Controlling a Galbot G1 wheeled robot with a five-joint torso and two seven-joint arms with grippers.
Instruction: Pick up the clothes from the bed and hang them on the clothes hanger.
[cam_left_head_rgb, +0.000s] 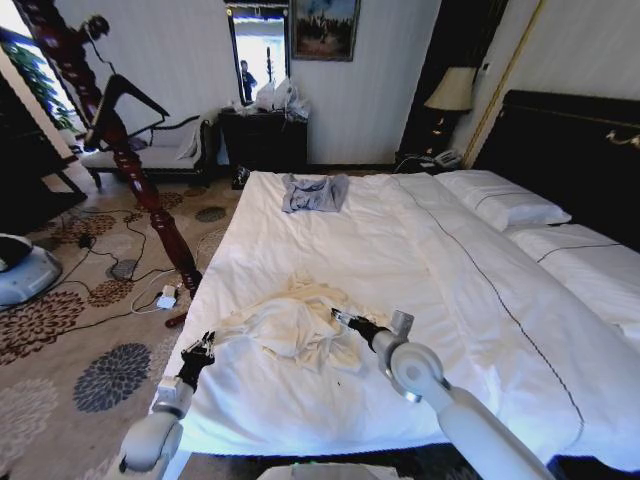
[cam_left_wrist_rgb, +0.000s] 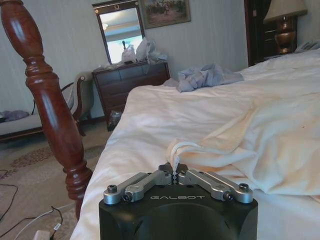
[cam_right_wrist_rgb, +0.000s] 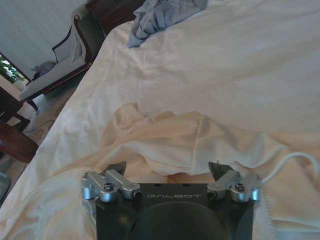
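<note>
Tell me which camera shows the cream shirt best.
The head view: the clothes lie crumpled and whole on the bed, between the left gripper and right gripper. Both wrist views catch only nearby folds.

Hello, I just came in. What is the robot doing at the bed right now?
It is working on the cream shirt, which lies crumpled near the foot of the bed. The left gripper sits at the shirt's left edge, fingers shut at a fold of fabric. The right gripper is open over the shirt's right side. The shirt is not lifted yet. The hanger hangs on the wooden post.
</note>
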